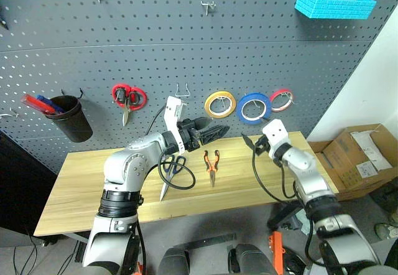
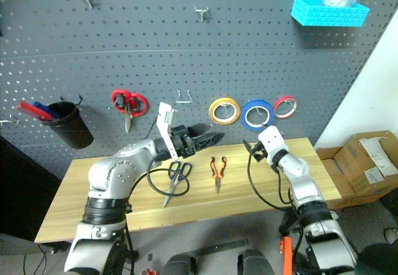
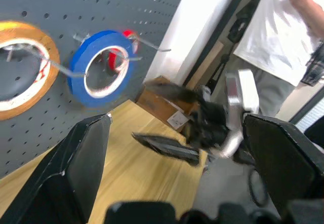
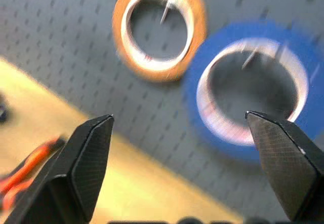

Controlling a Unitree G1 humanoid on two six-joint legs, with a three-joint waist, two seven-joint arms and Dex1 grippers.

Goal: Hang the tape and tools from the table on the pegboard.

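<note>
The blue tape (image 1: 253,107) already hangs on a hook of the pegboard (image 1: 155,45), between the yellow roll (image 1: 220,104) and the small red roll (image 1: 281,100), so that part of the job looks done. The right hand (image 1: 254,143) sits just below it, over the far right of the desk (image 1: 81,181), its two fingers spread wide with nothing between them; its wrist view looks straight at the blue ring and the yellow one. The left hand (image 1: 214,130) hovers above the middle of the desk, also wide open and empty, pointing toward the right arm. Left to hang are the blue-handled scissors (image 1: 171,171), lying flat beside the left forearm with a cable looped close by, and the pliers (image 1: 211,165), lying just right of them with the orange handles toward the board. No screwdriver can be made out on the desk. The pliers are probably the next pick, since both hands are near. To do it well, come down from above with fingers across the handles, close near the pivot so the tool does not swing, and keep clear of the cable. The bare double hook (image 1: 181,91) left of the yellow roll seems a fair target.
</note>
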